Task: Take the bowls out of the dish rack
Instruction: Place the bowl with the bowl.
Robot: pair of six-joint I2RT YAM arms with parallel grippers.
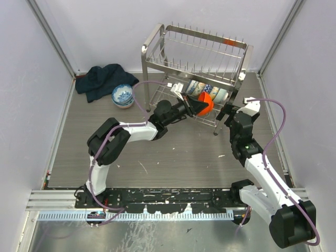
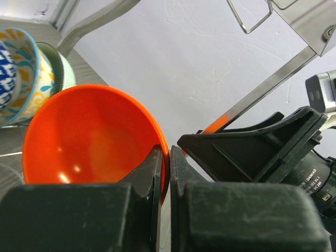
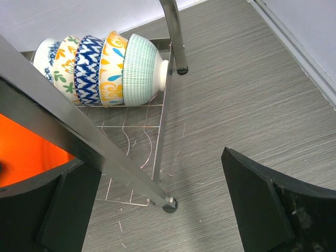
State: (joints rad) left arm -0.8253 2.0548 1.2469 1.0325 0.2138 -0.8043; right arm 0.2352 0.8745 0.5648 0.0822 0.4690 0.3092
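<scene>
- The left hand (image 2: 167,157) is pinching the rim of a glossy orange bowl (image 2: 89,142), its jaws narrow. The bowl is being held tipped in the air above the near side of the lower tier of the silver wire dish rack (image 1: 245,62).
- Five patterned ceramic bowls (image 3: 89,63) are standing nested on edge in one row on that tier.
- The right hand (image 3: 152,173) is gaping wide, gripping nothing, beside the rack's right end.
- A stack of blue-and-white bowls (image 1: 122,95) is sitting upright on the wood-grain table (image 1: 173,152), touching a dark cloth (image 1: 102,79).

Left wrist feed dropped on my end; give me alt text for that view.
The left gripper pinches the rim of the orange bowl, which fills the lower left. Patterned bowls stand at the far left edge, and bars of the dish rack cross the upper right.
</scene>
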